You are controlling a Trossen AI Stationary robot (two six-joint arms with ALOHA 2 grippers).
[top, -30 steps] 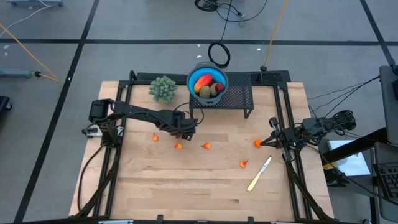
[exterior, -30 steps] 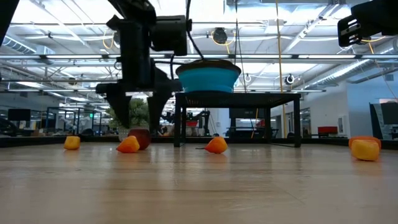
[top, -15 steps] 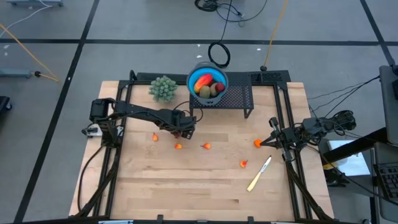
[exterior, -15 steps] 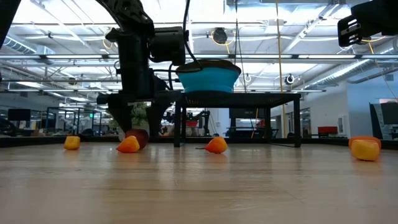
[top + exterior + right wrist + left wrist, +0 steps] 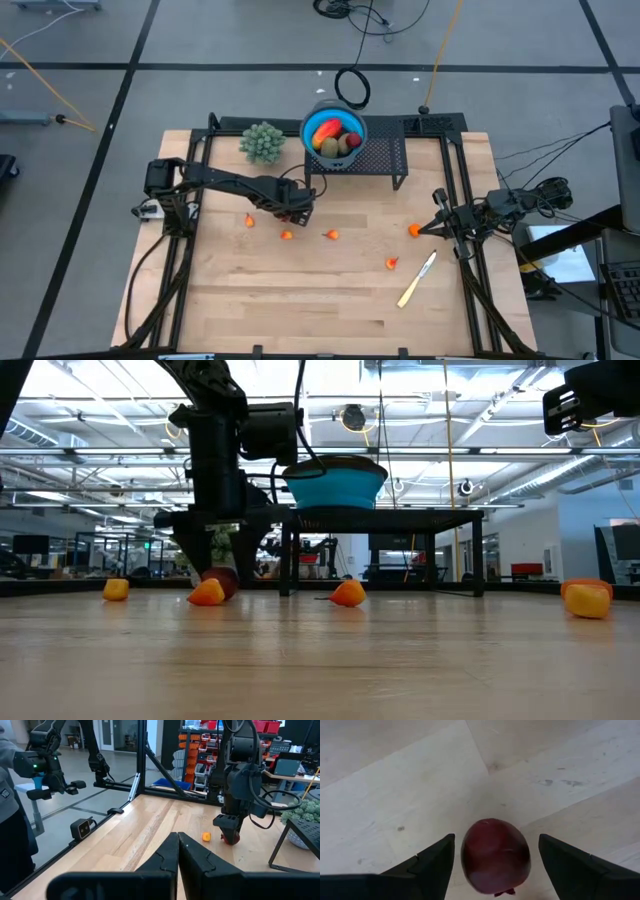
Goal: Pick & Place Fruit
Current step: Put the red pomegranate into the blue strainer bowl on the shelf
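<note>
Red ball (image 5: pixel 495 854): between wide left gripper (image 5: pixel 496 865) fingers, ungripped.
Bowl (image 5: pixel 334 131): several fruit inside.
Orange bits (image 5: pixel 332 236): five left on table (image 5: pixel 300 300).
Right gripper (image 5: pixel 178 851): shut, idle.

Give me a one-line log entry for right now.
left gripper: open, straddling dark red fruit on table | right gripper: shut, idle at right edge | blue bowl: holds fruit

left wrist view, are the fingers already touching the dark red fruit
No, the left gripper straddles the dark red fruit with wood showing either side.
</note>
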